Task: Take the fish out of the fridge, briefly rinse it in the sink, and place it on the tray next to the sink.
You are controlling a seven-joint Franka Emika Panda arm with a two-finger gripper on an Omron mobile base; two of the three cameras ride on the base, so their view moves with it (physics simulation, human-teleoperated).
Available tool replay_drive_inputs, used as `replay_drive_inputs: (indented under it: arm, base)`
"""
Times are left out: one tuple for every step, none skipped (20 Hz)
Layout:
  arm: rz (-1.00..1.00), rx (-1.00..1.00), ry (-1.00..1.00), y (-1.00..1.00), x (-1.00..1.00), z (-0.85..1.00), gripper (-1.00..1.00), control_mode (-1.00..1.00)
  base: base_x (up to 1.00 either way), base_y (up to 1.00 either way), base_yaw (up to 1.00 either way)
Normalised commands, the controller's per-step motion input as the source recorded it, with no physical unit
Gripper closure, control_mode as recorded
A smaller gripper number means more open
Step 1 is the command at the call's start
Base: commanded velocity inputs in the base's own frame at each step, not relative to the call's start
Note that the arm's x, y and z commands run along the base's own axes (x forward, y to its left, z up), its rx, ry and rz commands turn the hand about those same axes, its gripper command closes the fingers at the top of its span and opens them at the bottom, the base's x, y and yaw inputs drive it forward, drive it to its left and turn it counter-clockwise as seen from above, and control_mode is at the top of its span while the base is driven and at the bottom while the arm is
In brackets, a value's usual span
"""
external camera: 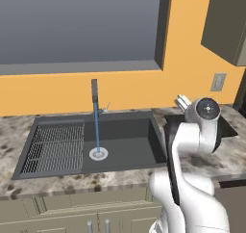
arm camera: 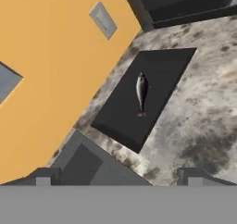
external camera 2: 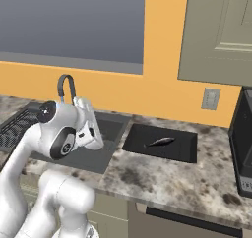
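A speckled stone counter (external camera 2: pixel 162 178) runs along an orange wall (external camera 2: pixel 162 92). On this wall sits 1 grey outlet (external camera 2: pixel 211 99), below a beige upper cabinet (external camera 2: pixel 216 33). A large grey window (external camera: pixel 79 27) is set in the wall. Beige lower cabinets (external camera: pixel 72 213) with 2 silver handles (external camera: pixel 98 226) stand under the counter. A dark appliance (external camera 2: pixel 243 143) stands at the counter's right end.

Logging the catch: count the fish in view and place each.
1. The fish lies flat near the middle of the black tray on the counter beside the sink. Others could be hidden elsewhere.
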Motion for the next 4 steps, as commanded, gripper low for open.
replay_drive_inputs:
  arm:
    - [0.16,-0.23,-0.35,0.89,-1.00,0.61,-1.00,-1.00]
    - [0.17,-0.23,-0.39,0.86,-1.00,0.69,-1.00,-1.00]
    - [0.15,-0.26,-0.45,0.81,-1.00,0.84,-1.00,-1.00]
    - [0.15,-0.25,-0.44,0.78,-1.00,0.89,-1.00,-1.00]
  base:
    - [0.00,0.00,0.00]
    - [0.00,0.00,0.00]
    - [0.00,0.00,0.00]
    - [0.00,0.00,0.00]
